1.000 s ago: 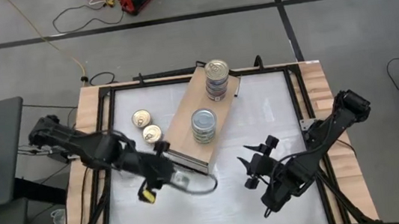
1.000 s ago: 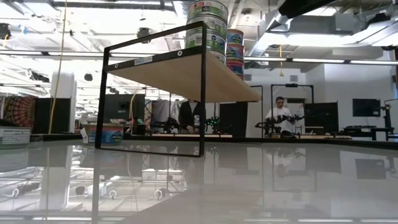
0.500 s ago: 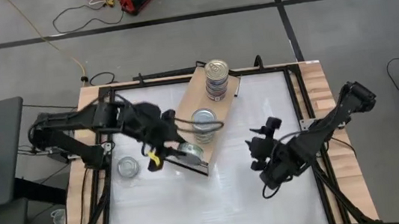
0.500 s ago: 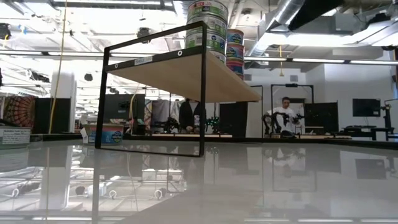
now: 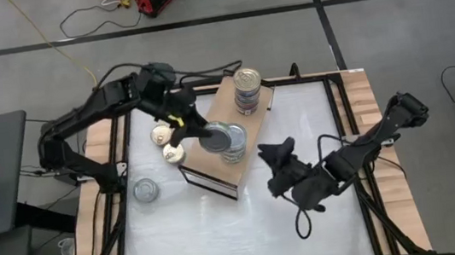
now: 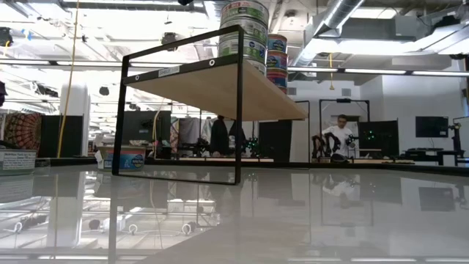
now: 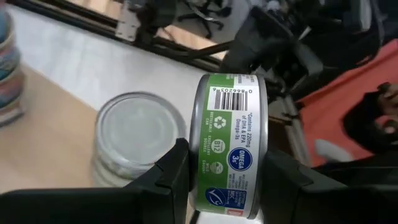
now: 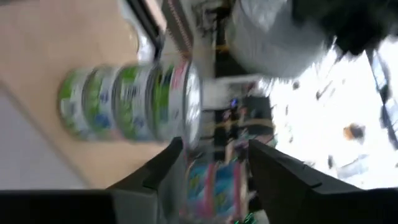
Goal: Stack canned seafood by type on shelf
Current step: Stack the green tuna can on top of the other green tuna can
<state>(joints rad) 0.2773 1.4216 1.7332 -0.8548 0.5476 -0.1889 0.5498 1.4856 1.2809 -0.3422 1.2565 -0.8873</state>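
The tan shelf (image 5: pixel 214 159) lies slantwise on the table. It carries a stack of silver-lidded tins (image 5: pixel 233 141) with green labels and a taller stack (image 5: pixel 247 89) at its far end. My left gripper (image 5: pixel 205 136) hovers just left of the silver stack, shut on a green-labelled tin (image 7: pixel 233 143). Two gold-lidded tins (image 5: pixel 168 143) and one silver tin (image 5: pixel 144 189) rest flat on the table left of the shelf. My right gripper (image 5: pixel 272 158) hangs open to the right of the shelf, holding nothing. My left gripper pinches the tin between its two fingers (image 7: pixel 171 177), one finger on each flat face (image 7: pixel 200 155). The tin is held roughly level with its green label wall toward the wrist camera. It is lifted clear, above and beside the silver stack (image 7: pixel 134 140) on the shelf.
The shelf's black frame (image 6: pixel 238 103) stands upright on the table in the low view, with both stacks (image 6: pixel 253 33) on top. Wooden rails (image 5: pixel 105 150) border the white table. Bare tabletop lies near and to the right of the shelf.
My left gripper has swung from the near-left part of the table up and toward the far right, rolling as it went, and now holds the tin over the shelf beside the silver stack. My right gripper has risen, rolled and drifted toward the shelf.
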